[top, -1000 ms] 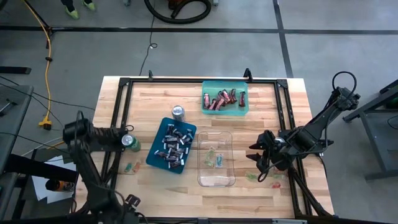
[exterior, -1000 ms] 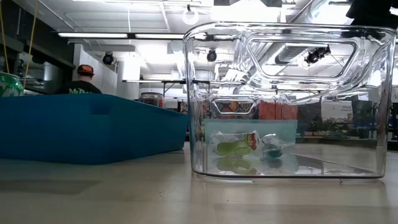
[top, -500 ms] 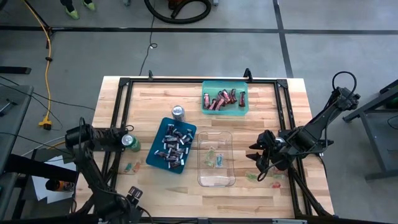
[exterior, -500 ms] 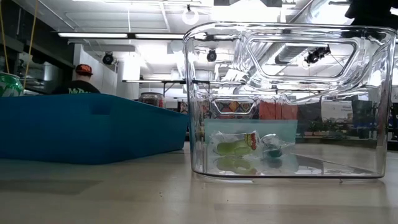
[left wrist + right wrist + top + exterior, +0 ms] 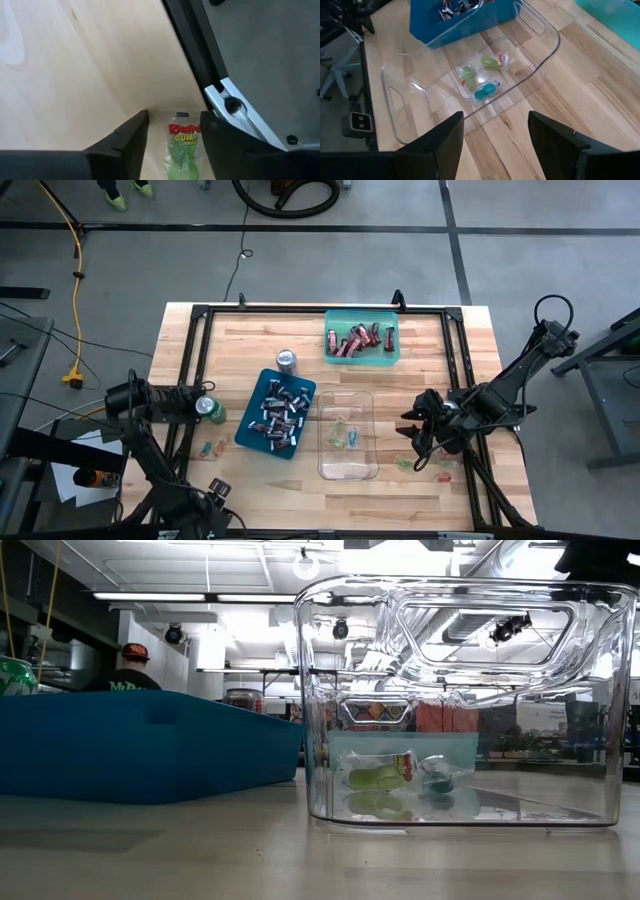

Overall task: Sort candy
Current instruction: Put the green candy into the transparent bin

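clear tub [image 5: 347,465] holds green sweets [image 5: 346,433]; both arms' fingers partly open.

We note two dark, near-black jointed arms, the left arm [image 5: 150,402] and the right arm [image 5: 520,375], the latter carrying a looped black cable at its upper joint, each ending in matte black wedge-shaped fingers [image 5: 445,145] with angular, faceted edges and no visible markings.
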